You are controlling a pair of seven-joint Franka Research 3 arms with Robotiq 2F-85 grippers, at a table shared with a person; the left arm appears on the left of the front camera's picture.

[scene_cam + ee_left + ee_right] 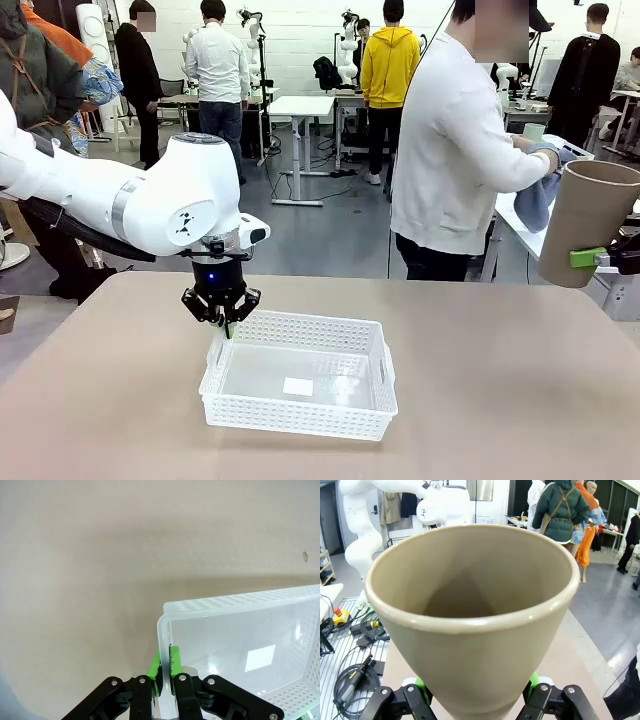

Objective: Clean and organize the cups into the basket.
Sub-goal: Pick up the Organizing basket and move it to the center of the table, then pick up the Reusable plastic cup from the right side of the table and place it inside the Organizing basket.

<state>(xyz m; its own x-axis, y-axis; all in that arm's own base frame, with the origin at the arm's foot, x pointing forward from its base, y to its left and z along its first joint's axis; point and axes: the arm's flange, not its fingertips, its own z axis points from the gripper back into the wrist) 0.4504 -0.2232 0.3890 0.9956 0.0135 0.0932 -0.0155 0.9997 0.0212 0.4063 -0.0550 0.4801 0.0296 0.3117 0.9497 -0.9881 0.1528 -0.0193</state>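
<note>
The white lattice basket [300,318] sits mid-table with nothing in it but a small white label. My left gripper [225,325] comes down at its left end and is shut on that end wall. In the left wrist view the green pads of the left gripper [165,662] pinch the basket's rim [235,602] from both sides. At the far right, high above the table, my right gripper [608,258] is shut on a kraft brown cup [590,220], mouth up and slightly tilted. The right wrist view looks into the brown cup [470,630], held low between the green pads of the right gripper [477,690].
A person in a white top [450,150] stands at the far side, turned to the right, holding a blue cloth [538,200] over a neighbouring table. Bare tan tabletop [500,420] surrounds the basket. Other people and desks stand farther back.
</note>
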